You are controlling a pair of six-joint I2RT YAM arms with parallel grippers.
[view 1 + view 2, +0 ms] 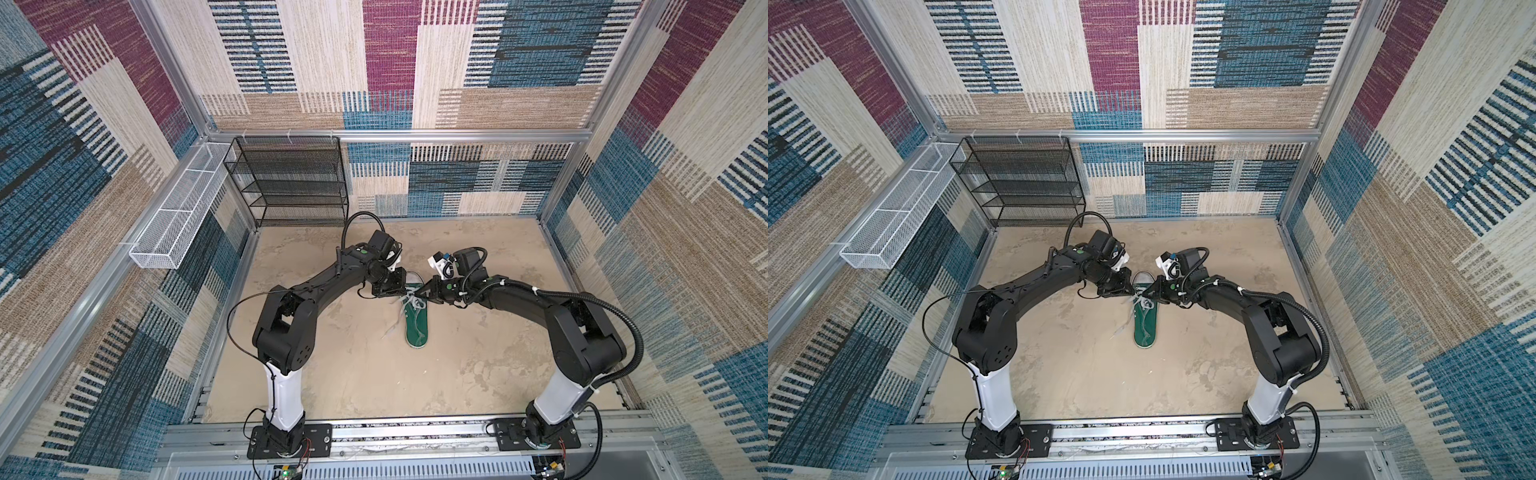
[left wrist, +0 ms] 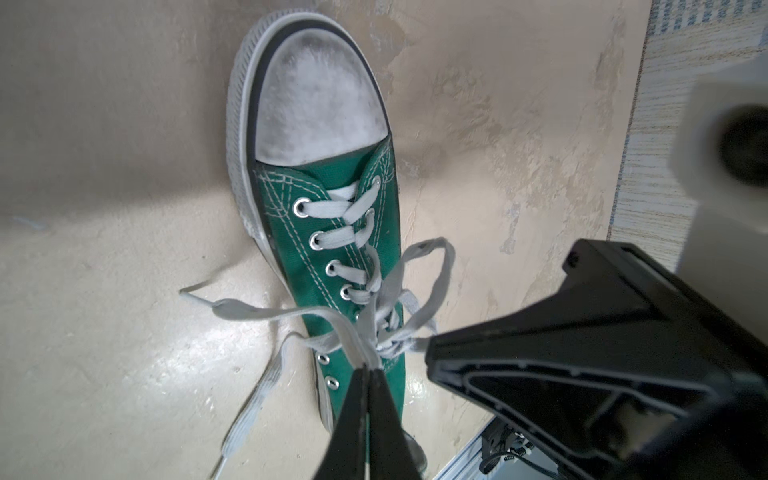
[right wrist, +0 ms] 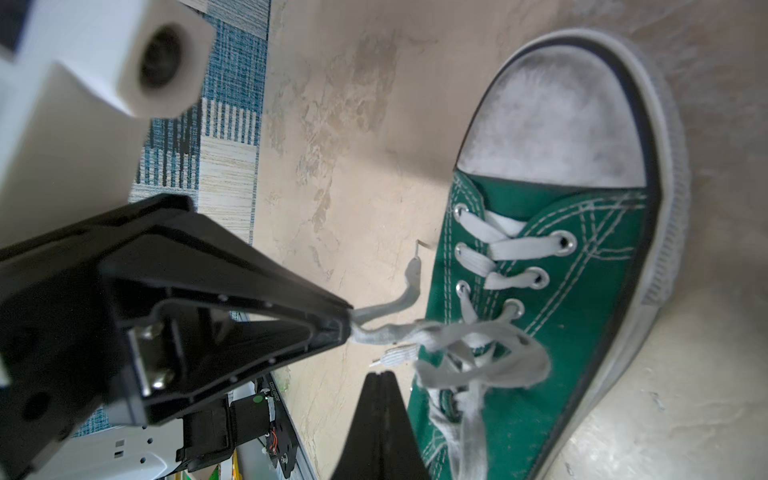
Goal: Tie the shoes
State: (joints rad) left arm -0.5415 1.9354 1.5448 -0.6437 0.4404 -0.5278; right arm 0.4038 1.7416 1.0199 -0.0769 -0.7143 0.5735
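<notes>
A dark green sneaker lies on the beige floor with its white toe cap pointing to the back wall. Its whitish laces form a loose tangle over the upper eyelets, and one end trails off to the left. My left gripper is shut on lace strands just above that tangle, and the right wrist view also shows it pinching the lace. My right gripper faces it tip to tip and is shut. No lace shows between its jaws, though a strand ends right at its tip.
A black mesh shelf rack stands against the back wall at the left. A white wire basket hangs on the left wall. Aluminium rails frame the floor, and both arm bases sit on the front rail.
</notes>
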